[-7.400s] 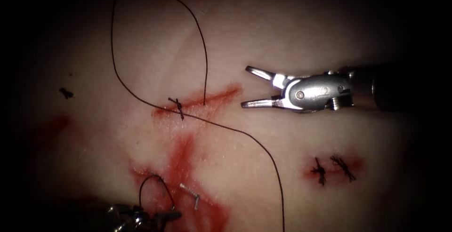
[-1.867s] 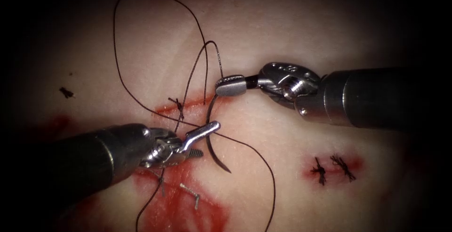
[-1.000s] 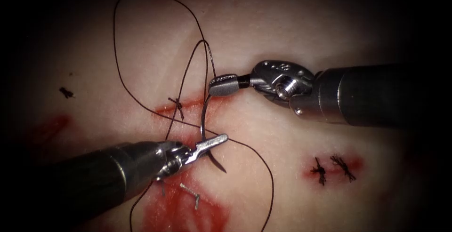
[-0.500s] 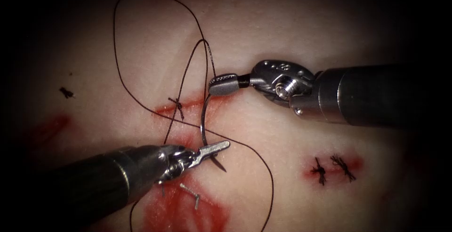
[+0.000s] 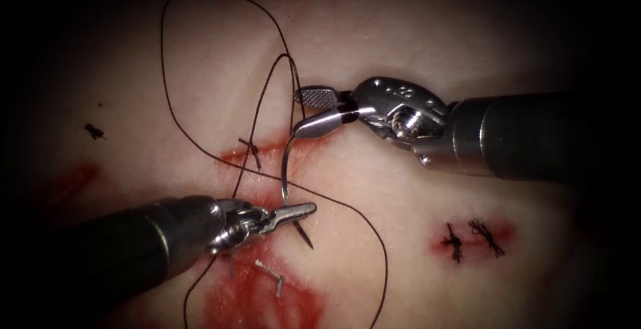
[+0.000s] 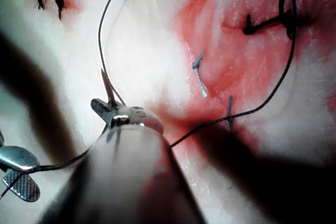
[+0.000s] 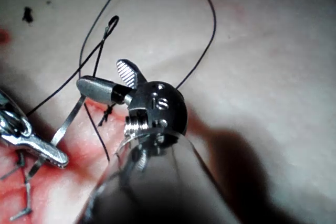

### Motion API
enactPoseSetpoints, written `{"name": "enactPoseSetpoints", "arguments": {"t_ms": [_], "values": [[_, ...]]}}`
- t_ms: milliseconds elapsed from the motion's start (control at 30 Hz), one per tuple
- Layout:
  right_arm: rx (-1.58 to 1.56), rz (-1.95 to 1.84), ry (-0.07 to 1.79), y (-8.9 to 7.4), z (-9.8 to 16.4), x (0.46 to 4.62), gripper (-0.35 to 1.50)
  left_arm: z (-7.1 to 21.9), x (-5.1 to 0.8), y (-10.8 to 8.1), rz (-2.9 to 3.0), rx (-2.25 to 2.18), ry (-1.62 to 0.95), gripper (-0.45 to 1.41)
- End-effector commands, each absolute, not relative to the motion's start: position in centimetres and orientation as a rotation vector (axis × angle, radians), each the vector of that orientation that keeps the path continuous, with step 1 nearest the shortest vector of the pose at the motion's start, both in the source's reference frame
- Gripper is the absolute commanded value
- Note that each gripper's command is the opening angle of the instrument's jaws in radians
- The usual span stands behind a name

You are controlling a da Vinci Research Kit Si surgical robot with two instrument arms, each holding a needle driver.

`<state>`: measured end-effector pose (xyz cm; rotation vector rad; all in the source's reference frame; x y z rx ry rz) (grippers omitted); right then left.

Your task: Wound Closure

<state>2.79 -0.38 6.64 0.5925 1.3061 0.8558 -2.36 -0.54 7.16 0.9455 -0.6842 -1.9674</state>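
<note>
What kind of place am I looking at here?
Probably a bench for surgical stitching practice: pale tissue with a red-stained cut, and two small metal tools. The left tool grips a curved needle; the right tool is open.

No legible txt, nos. or labels on the left end effector, the tissue point(image 5: 374, 49) or elsewhere, only what looks like "IS" on the right one's wrist joint.

The curved needle point(image 5: 286, 172) stands clear of the tissue point(image 5: 400, 35) at frame centre, just below the red cut point(image 5: 280, 145). The left hand point(image 5: 294, 213) is clamped on it near its pointed end, whose tip point(image 5: 306, 239) pokes out below. The right hand point(image 5: 314, 110) is spread open at the needle's upper end. Dark thread point(image 5: 200, 42) loops wide across the upper left and trails down the lower centre.
</note>
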Motion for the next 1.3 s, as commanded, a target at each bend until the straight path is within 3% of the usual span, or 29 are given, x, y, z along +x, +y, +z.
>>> {"name": "enactPoseSetpoints", "arguments": {"t_ms": [33, 100, 533, 1033, 1167, 1300], "values": [[0.619, 0.84, 1.333, -0.4, 6.68, 2.85, 1.2, 7.21, -2.41, -0.5, -1.95, 0.959, -0.693, -0.45], [0.638, 0.829, 1.36, -0.4, 6.67, 2.85, 1.33, 7.18, -2.36, -0.44, -1.93, 0.992, -0.722, -0.45], [0.729, 0.767, 1.512, -0.34, 6.66, 2.81, 1.48, 7.12, -2.08, -0.25, -1.899, 1.054, -0.792, -0.45], [0.745, 0.79, 1.496, -0.4, 6.78, 2.84, 1.48, 7.08, -1.9, -0.13, -1.916, 1.048, -0.823, -0.45], [0.779, 0.848, 1.464, -0.37, 6.89, 2.83, 1.26, 7.06, -1.81, -0.1, -1.91, 1.057, -0.818, -0.45], [0.68, 0.881, 1.363, -0.37, 7.13, 2.83, 1.25, 6.95, -1.59, 0.0, -1.932, 1.04, -0.814, -0.45]]}}
